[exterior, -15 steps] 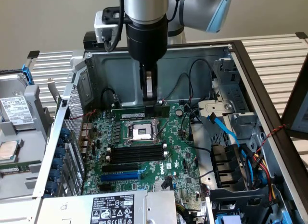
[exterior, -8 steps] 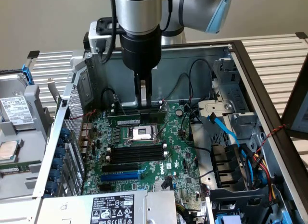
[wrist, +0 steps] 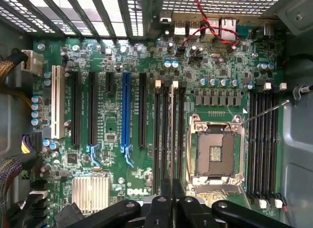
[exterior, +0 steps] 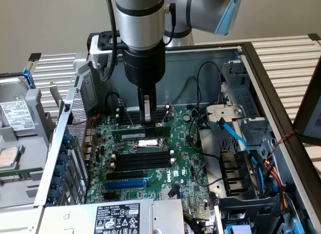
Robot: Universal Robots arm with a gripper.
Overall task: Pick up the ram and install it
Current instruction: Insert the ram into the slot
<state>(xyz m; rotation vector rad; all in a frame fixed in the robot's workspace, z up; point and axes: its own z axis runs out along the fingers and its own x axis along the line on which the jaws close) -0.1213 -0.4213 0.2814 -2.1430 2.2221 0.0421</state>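
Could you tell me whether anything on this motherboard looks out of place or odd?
The CPU socket sits empty, and its thin metal lever is unlatched, slanting out across the memory slots beside it instead of lying along the socket frame. Nothing looks spilled or broken.

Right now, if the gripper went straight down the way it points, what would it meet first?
Probably the black memory slots: the gripper points down at them, and the ram it seems to hold would touch first. How close is unclear.
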